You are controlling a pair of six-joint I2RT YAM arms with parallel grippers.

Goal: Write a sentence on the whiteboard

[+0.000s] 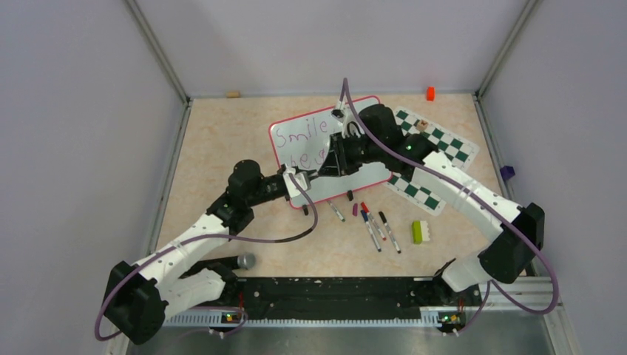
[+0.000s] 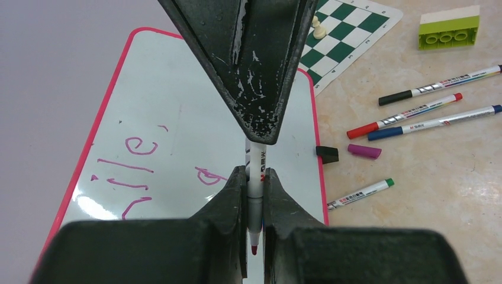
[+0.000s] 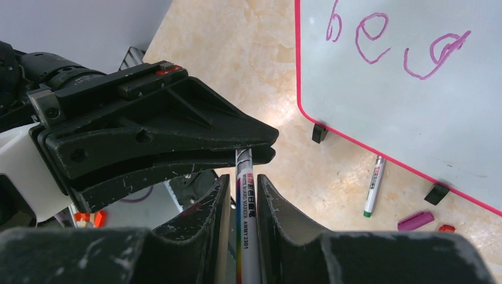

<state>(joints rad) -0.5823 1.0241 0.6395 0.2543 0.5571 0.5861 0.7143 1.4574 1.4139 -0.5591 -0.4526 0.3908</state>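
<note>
The glossy white rectangular whiteboard (image 2: 177, 77) with a pink-red rim lies upper centre in the overhead view. Its thin purple handwritten sentence (image 1: 299, 135) begins "Smile". It lies on a beige marbled tabletop (image 1: 222, 133) between pale grey walls (image 1: 74, 111). The left gripper (image 2: 254, 174) clamps a white marker (image 2: 256, 160). The right gripper (image 3: 243, 180) sits narrowly around the marker; I cannot tell whether it grips.

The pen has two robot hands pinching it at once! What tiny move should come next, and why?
Probably the left end effector should open. Both pinch the marker, but its tip points back toward the left wrist, away from the right end effector, which could then finish the sentence on the whiteboard.
</note>
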